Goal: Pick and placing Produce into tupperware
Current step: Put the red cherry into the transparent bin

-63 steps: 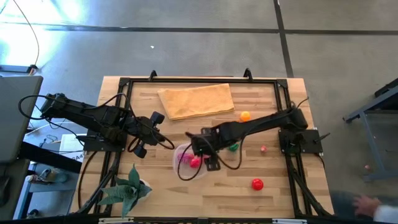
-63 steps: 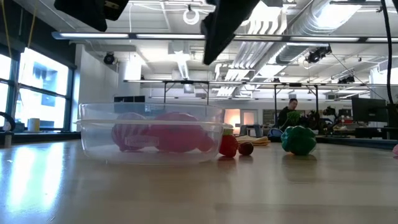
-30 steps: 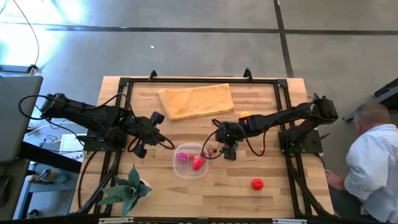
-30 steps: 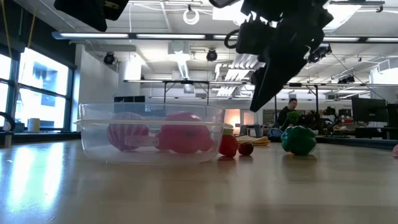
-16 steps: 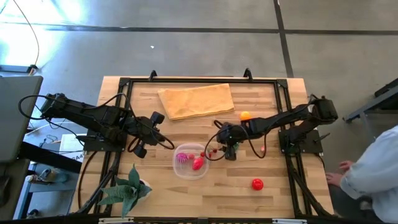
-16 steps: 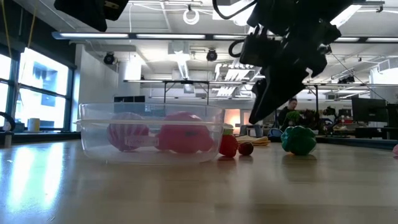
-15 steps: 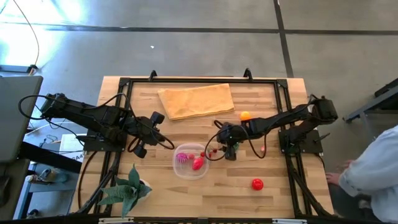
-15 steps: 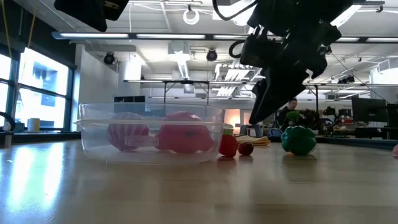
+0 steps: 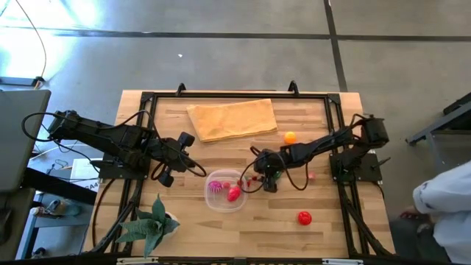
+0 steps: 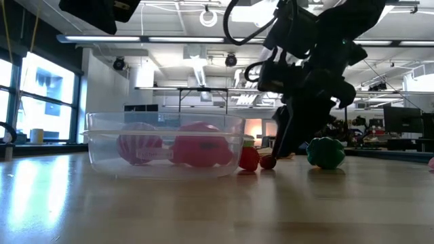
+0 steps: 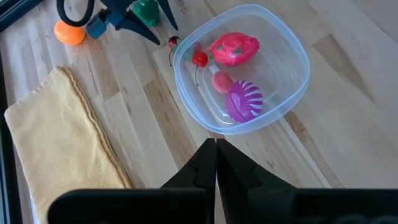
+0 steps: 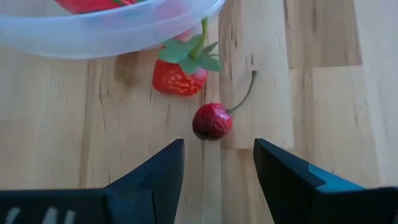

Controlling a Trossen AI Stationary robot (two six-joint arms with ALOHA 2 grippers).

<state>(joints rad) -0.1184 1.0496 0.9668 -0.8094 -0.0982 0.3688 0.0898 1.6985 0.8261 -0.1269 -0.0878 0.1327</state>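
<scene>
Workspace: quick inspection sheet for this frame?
Surface: wooden table, bare planks showing.
Job's things: clear tupperware holds pink produce; strawberry and cherry lie just outside its rim; green piece, orange piece, red piece loose.
Clutter: tan cloth, green plant.
Hands: right hand open, low over the cherry; left hand shut, waiting beside the tupperware.
Cables: run along both arms.
Surroundings: person at the table's right edge.
</scene>
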